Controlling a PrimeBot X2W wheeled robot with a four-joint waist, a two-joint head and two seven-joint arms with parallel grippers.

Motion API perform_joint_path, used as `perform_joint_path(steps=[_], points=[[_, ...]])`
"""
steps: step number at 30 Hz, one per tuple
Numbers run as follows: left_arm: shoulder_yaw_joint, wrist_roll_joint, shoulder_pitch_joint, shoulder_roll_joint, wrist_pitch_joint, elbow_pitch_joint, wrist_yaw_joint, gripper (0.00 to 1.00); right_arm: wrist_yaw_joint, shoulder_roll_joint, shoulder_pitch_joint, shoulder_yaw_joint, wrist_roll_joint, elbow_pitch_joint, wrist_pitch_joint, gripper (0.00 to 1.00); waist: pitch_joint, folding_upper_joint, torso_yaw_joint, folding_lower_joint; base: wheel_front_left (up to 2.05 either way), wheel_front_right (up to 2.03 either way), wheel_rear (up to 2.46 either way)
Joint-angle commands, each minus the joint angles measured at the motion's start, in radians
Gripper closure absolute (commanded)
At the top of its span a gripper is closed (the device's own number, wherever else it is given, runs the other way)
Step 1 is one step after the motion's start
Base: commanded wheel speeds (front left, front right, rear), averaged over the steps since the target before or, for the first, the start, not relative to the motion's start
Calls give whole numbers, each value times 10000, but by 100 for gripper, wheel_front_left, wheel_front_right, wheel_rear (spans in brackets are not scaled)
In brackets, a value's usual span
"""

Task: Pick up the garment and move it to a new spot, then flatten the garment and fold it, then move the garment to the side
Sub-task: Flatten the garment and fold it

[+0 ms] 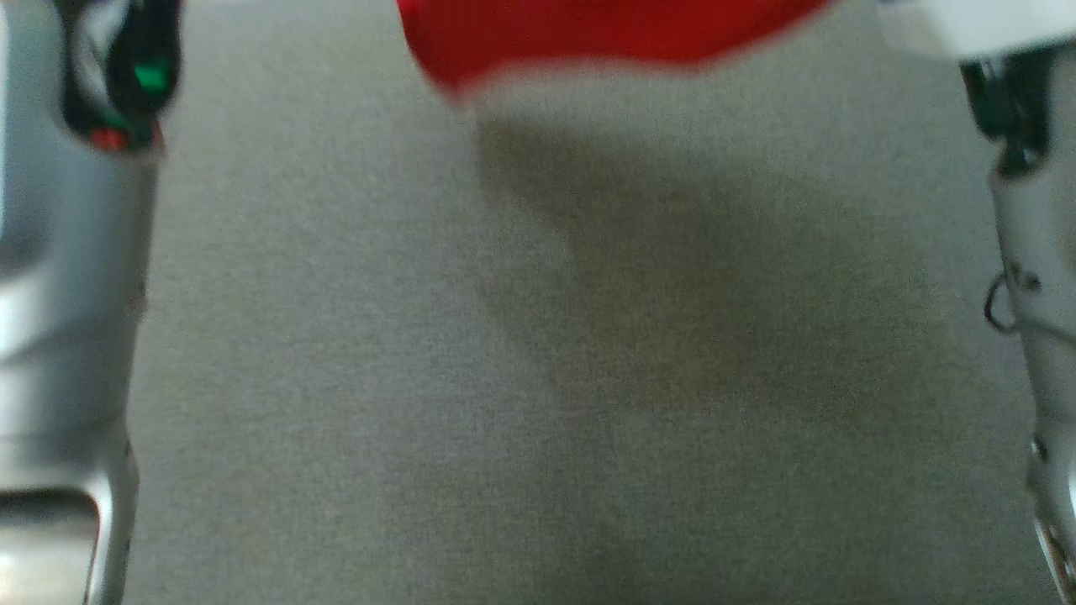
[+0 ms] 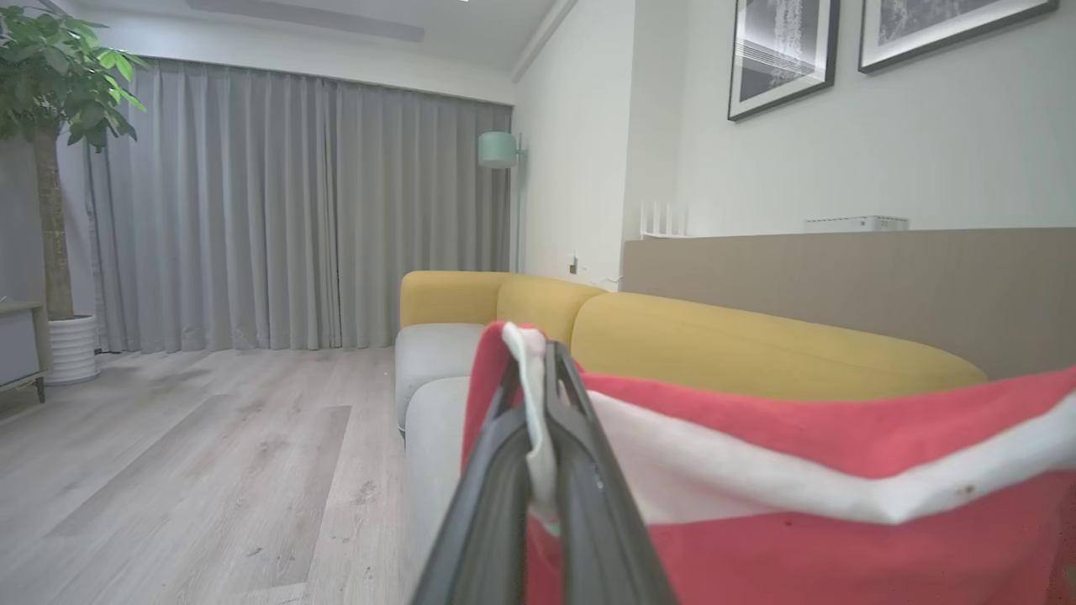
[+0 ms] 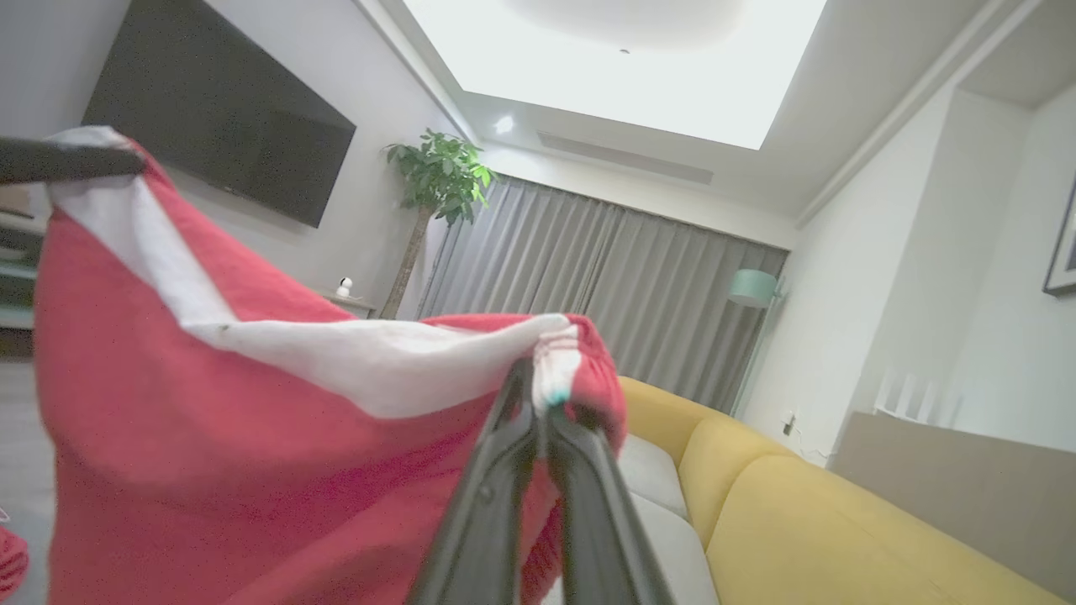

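The red garment (image 2: 799,538) with its white band hangs stretched in the air, its lower edge above a broad grey fabric surface (image 1: 336,378). The left gripper (image 2: 534,363) pinches one top corner, and the right gripper (image 3: 538,402) pinches the other. A yellow sofa (image 2: 756,353) stands just behind, and wood floor (image 2: 210,470) stretches toward the curtains (image 2: 294,210).

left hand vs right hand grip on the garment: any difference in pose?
Left hand points roughly level, with the floor in its view; right hand tilts upward, with the ceiling in its view. From the left hand the garment spreads to its view's right; from the right hand, to its view's left. Shared: both are shut on the white band, garment slung between them.
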Motion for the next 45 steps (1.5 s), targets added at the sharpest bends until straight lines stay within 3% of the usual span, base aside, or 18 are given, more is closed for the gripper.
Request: perform_joint_path(steps=[1, 7, 12, 16, 23, 31, 38, 39, 45], points=[[410, 95, -448, 291, -119, -132, -65, 100, 75, 237, -185, 148, -130, -54, -125, 100, 572, 0, -133, -4, 0, 0, 0], [561, -84, -392, -125, -1296, 720, -186, 100, 75, 728, -932, 451, -558, 1922, -1016, 100, 1532, 0, -11, -4, 0, 0, 0], [458, -365, 1312, -353, -2169, 752, -460, 100, 75, 878, 40, 951, -456, 2955, -1627, 100, 1780, 0, 115, -4, 0, 0, 0], [442, -511, 2823, -288, -2675, 206, -573, 100, 75, 1021, 1156, 943, -149, 3009, -1913, 100, 1659, 0, 131, -4, 0, 0, 0], [529, -783, 5452, -189, -3146, -1382, -404, 100, 75, 1108, 3573, 736, 148, 1757, -2076, 100, 881, 0, 263, -4, 0, 0, 0], [154, -664, 8962, -163, -3147, -3326, 368, 100, 75, 1115, 7262, -150, -3, -346, -1772, 100, -989, 0, 409, -4, 0, 0, 0], [-230, -622, 11075, 107, -2475, -5060, 931, 100, 75, 1131, 9844, -677, -239, -2480, -793, 100, -2031, 0, 351, -4, 0, 0, 0], [-279, -567, 11584, 291, -2194, -5576, 1112, 100, 75, 1083, 10597, -826, -307, -3218, -412, 100, -2154, 0, 308, -4, 0, 0, 0], [-358, -504, 12234, 655, -1535, -6079, 1406, 100, 75, 978, 11671, -704, -404, -4183, 433, 100, -2084, 0, 123, -4, 0, 0, 0]])
